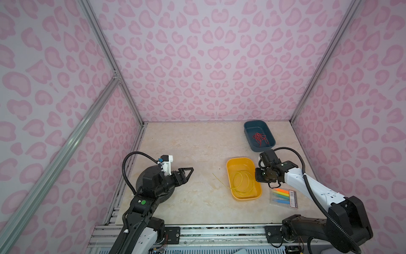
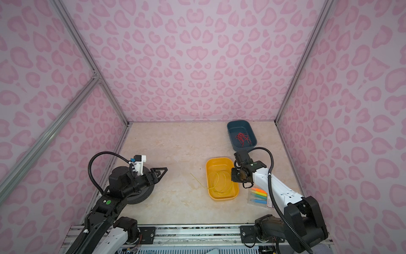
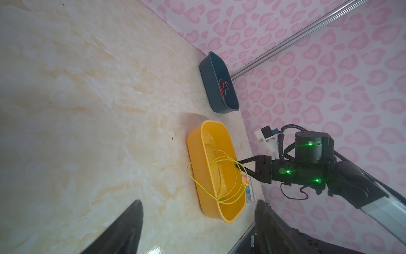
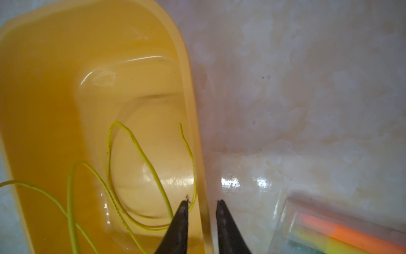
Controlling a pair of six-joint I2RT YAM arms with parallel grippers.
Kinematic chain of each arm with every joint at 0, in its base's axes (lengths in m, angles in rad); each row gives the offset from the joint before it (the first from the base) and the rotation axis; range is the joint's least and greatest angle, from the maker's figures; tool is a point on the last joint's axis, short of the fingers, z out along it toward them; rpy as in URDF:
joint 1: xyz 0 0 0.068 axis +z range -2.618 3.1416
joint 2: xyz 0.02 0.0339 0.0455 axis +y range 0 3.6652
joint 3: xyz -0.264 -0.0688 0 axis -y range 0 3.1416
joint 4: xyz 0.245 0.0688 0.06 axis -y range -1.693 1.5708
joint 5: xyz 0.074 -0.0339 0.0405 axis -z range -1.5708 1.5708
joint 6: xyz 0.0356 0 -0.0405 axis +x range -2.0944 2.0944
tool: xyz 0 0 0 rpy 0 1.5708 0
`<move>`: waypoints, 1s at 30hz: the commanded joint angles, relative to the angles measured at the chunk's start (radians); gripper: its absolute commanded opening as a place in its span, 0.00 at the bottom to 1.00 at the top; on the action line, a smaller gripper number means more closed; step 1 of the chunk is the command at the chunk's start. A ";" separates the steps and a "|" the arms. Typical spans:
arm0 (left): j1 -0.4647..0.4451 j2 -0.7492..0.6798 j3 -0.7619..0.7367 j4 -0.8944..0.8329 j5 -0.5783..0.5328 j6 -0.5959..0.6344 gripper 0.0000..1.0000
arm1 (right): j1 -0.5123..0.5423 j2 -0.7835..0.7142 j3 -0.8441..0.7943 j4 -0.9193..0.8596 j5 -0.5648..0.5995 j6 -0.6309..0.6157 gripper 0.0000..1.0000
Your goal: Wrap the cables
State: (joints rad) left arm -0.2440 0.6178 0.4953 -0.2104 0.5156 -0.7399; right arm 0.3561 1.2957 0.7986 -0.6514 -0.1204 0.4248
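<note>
- Overhead, in both top views, the yellow wire point(image 1: 220, 180) point(image 2: 198, 180) lies loosely coiled inside the yellow tub point(image 1: 238, 163) point(image 2: 219, 163) on the desk point(image 1: 186, 143). One end of it reaches out over the tub's rim on the side facing the left end effector point(image 1: 189, 171) point(image 2: 162, 171).
- The left end effector hangs well apart from the yellow tub and points toward it. The right end effector point(image 1: 257, 176) point(image 2: 234, 176) sits at the tub's opposite long rim.
- A dark blue tub point(image 1: 248, 127) holding red wires point(image 1: 259, 138) stands beyond the yellow tub's far end. A pack of coloured markers point(image 1: 282, 194) lies just beside its near corner.
- From the left wrist, that arm's own fingers point(image 3: 131, 224) are spread wide with nothing between them. The wire point(image 3: 197, 182) loops up above the yellow tub point(image 3: 195, 143), and one strand hangs outside its wall. The right end effector point(image 3: 238, 163) has its tip at the tub's far rim.
- From the right wrist, the right end effector point(image 4: 202, 203) has its fingertips a narrow gap apart, with the yellow tub's point(image 4: 44, 88) rim between them. The wire point(image 4: 142, 155) curls inside the tub and passes just beside the inner fingertip. I cannot tell whether anything is pinched.
</note>
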 commanded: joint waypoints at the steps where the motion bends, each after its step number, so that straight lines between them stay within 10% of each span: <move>1: -0.006 0.005 0.020 0.029 -0.003 0.003 0.82 | 0.001 0.019 -0.013 0.017 0.015 -0.013 0.25; 19: -0.009 0.022 0.037 0.007 -0.028 0.025 0.83 | 0.042 0.097 0.083 0.092 0.021 -0.001 0.00; 30: -0.008 0.040 0.076 -0.037 -0.031 0.044 0.83 | 0.004 0.493 0.505 0.113 -0.040 -0.135 0.00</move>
State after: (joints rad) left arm -0.2539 0.6628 0.5560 -0.2264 0.4896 -0.7086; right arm 0.3759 1.7058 1.2240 -0.5617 -0.1326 0.3439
